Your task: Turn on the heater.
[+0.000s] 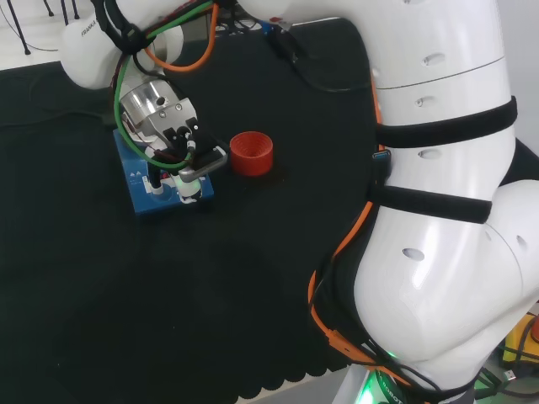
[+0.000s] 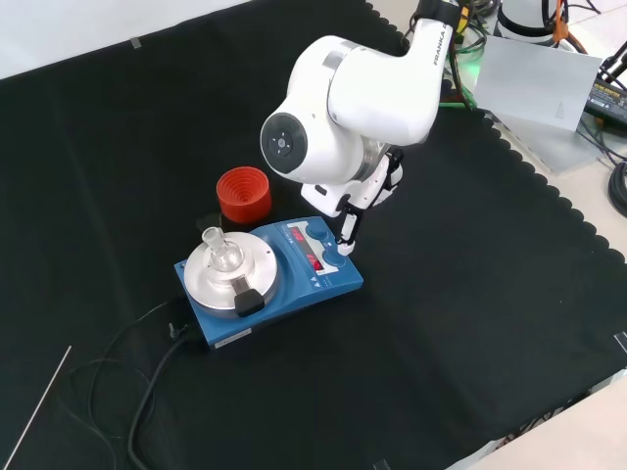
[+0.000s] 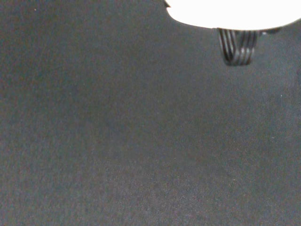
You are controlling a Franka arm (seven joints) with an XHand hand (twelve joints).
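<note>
The blue heater (image 2: 284, 286) lies on the black cloth with a round silver plate (image 2: 211, 279), and a small clear flask (image 2: 223, 251) stands on that plate. Red digits glow on its front panel (image 2: 315, 257). My hand (image 2: 364, 196) hangs over the panel end of the heater, below the arm's big white link. One straight black finger (image 2: 347, 227) points down and touches the panel near its knob. From the head view, the hand (image 1: 178, 151) covers much of the heater (image 1: 139, 181). A blurred white part of the hand (image 3: 235, 12) shows in the wrist view over bare cloth.
A red ribbed ring stand (image 2: 243, 193) sits just behind the heater, to its right in the head view (image 1: 251, 153). The heater's black cable (image 2: 147, 377) trails over the cloth toward the front edge. Grey boxes and wires (image 2: 539, 78) lie off the cloth.
</note>
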